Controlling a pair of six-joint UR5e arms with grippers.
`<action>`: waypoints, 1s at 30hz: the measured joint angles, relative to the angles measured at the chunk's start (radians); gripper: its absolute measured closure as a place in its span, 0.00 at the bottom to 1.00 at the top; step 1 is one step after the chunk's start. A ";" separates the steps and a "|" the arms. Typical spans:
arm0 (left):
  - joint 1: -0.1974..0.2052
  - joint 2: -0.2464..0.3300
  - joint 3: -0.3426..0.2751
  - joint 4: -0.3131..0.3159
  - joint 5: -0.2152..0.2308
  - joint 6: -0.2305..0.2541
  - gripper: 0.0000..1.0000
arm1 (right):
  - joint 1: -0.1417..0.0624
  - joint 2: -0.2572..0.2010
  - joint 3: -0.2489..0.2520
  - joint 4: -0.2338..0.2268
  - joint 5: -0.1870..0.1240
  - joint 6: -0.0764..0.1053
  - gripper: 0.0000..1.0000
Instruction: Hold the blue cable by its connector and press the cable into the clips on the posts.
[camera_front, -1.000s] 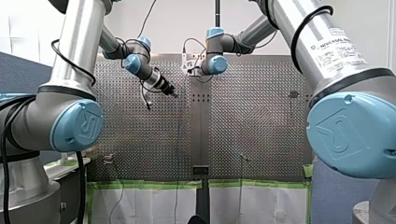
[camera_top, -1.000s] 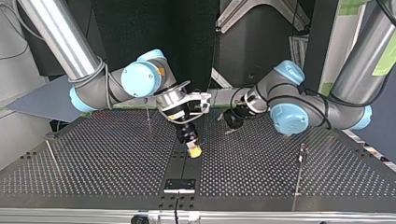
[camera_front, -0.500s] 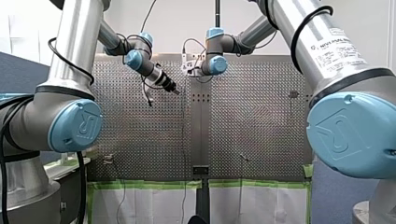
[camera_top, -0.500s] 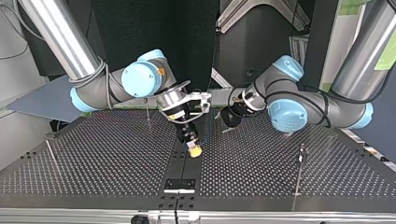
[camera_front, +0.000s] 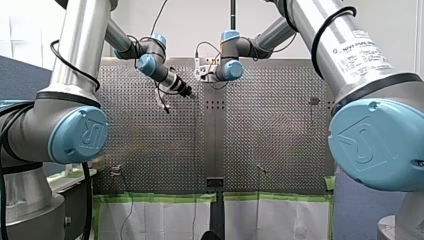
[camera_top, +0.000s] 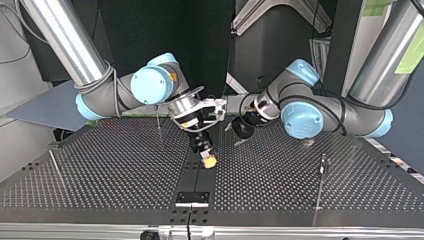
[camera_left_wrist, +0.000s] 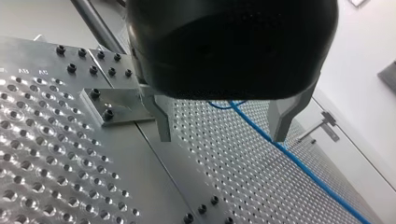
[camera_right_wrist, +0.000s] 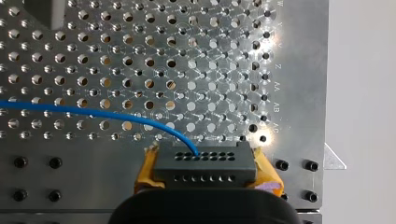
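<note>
Top view: my right gripper (camera_top: 209, 161) low over the table (camera_top: 100, 165), thin posts (camera_top: 320, 185) well apart. Left wrist view: my left gripper (camera_left_wrist: 222, 135) spread wide, empty, blue cable (camera_left_wrist: 303, 168) beside one finger. Right wrist view: yellow pads (camera_right_wrist: 268, 171) clamp the connector (camera_right_wrist: 205, 161).

My left arm (camera_front: 82, 50) is a brushed silver tube with pale blue joint caps (camera_front: 80, 135) embossed with a UR mark, and a black cable (camera_front: 75, 67) loops around it. My right arm (camera_front: 345, 30) matches and carries a white printed label (camera_front: 362, 50). The left gripper (camera_left_wrist: 222, 135) has a rounded black housing and tapered grey metal fingers (camera_left_wrist: 163, 121). The right gripper (camera_right_wrist: 205, 170) is black with yellow pads (camera_right_wrist: 142, 175).
</note>
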 joint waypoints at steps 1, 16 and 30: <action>0.000 0.000 0.000 0.005 0.004 -0.012 0.00 | 0.000 0.000 0.000 0.000 0.000 0.000 1.00; 0.002 -0.002 0.000 0.072 0.045 -0.151 0.00 | -0.001 0.001 0.000 -0.001 -0.001 0.001 1.00; -0.008 -0.045 -0.026 0.150 0.085 -0.229 0.00 | 0.000 0.001 0.000 -0.002 -0.008 0.000 1.00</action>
